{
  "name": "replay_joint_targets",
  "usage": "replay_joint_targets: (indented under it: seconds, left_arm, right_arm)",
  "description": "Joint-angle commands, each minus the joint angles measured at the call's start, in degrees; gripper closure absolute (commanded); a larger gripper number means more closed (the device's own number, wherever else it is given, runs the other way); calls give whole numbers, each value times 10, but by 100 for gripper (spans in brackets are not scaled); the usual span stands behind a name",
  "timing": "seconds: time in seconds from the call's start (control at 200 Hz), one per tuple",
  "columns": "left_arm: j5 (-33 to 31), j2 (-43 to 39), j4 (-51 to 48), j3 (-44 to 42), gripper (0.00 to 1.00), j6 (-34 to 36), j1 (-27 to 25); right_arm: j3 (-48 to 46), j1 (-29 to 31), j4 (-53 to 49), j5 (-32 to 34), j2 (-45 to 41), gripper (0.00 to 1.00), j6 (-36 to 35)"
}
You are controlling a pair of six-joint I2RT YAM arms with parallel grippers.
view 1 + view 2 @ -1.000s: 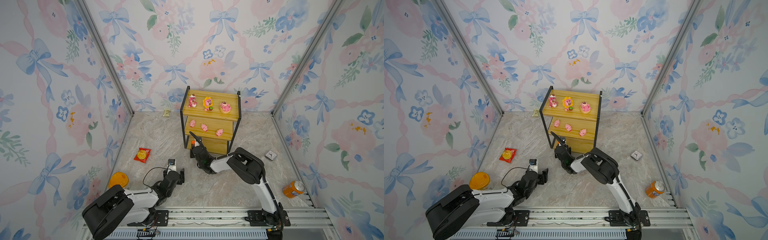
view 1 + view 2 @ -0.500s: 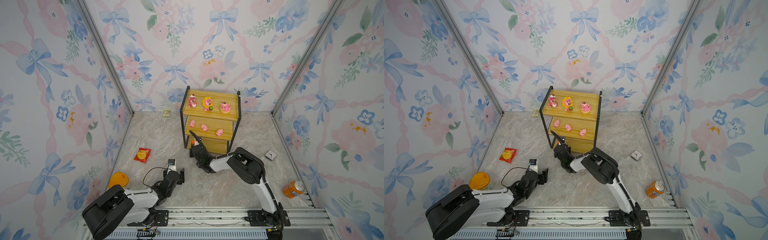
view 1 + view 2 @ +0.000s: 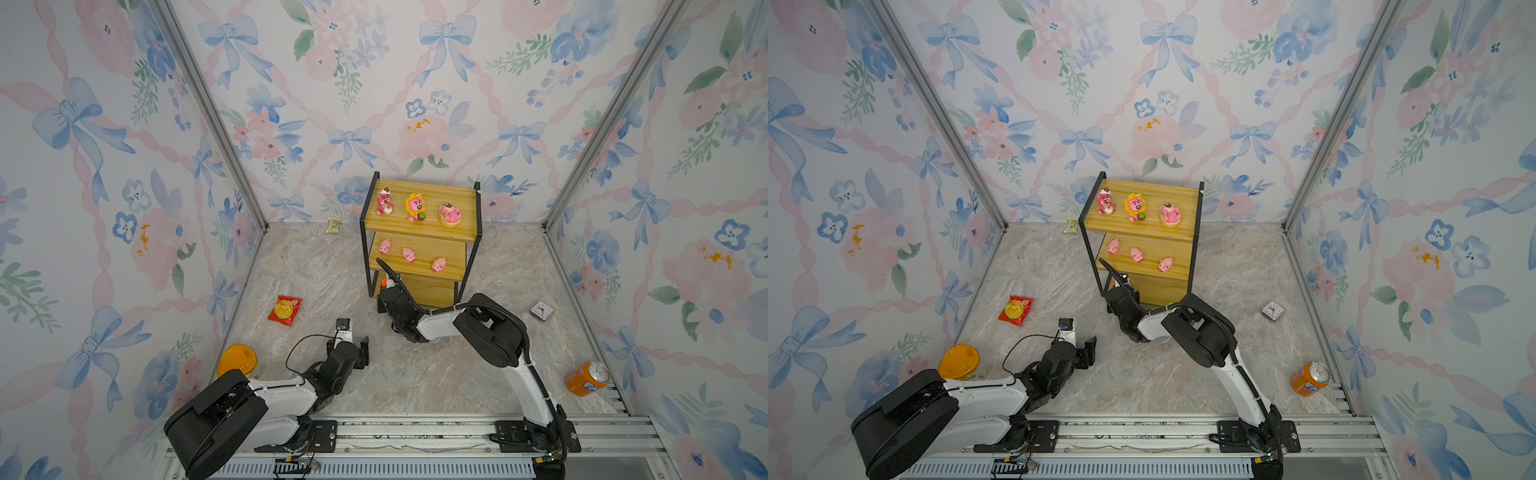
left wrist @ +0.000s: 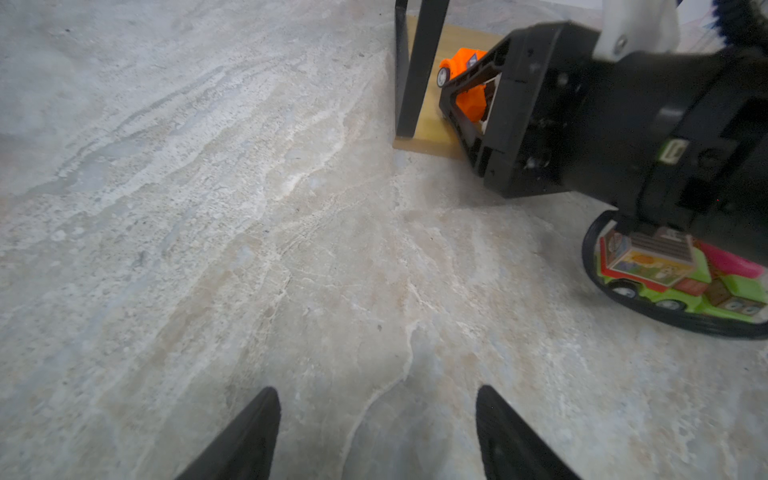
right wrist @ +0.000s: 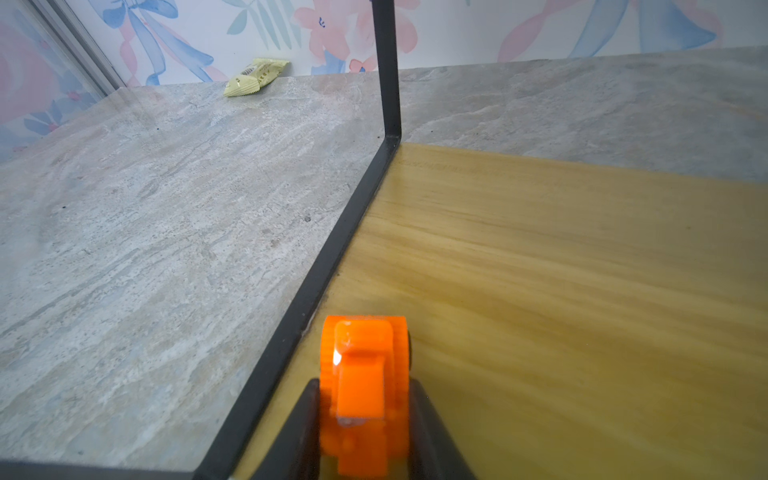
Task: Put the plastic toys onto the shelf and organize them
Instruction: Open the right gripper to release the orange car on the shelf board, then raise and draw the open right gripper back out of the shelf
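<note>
— Right wrist view: right tool (image 5: 363, 388) clamped on orange car (image 5: 362, 353), at bottom board of shelf (image 5: 540, 249), near its corner. Why there?
— Likely starting a car row. Left tool (image 4: 376, 399) apart, empty.

Bright, even light, soft shadows; wrist views blurred at edges

Walls (image 3: 415, 83): three, back and both sides; white paper with watercolour pink flowers, blue bows, pink ribbon lattice, green leaves. Same paper behind floor edge in right wrist view (image 5: 540, 25).
Corner posts: silver metal strips at both back corners (image 3: 208, 112) (image 3: 602, 116), splaying outward toward the top in both top views.
Floor (image 3: 311, 266): grey-beige marble-look slab, pale veins, matte; grain clear in left wrist view (image 4: 208, 208).
Light: soft, even; shadows faint.
</note>
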Motion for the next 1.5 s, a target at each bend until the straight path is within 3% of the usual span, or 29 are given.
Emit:
replay_joint_targets:
  seconds: [0.0,0.665,1.495]
  left_arm:
    - [5,3,14,-6,25,14,6]
    - [7,0,14,-7,25,14,6]
    - [13,7,13,-4,25,12,6]
  right_arm:
    - [28,-6,-22,-22,15,66,-4]
    - [-7,-2,15,-7,-1,49,-17]
    - [-99,5,47,-15,-67,42,-56]
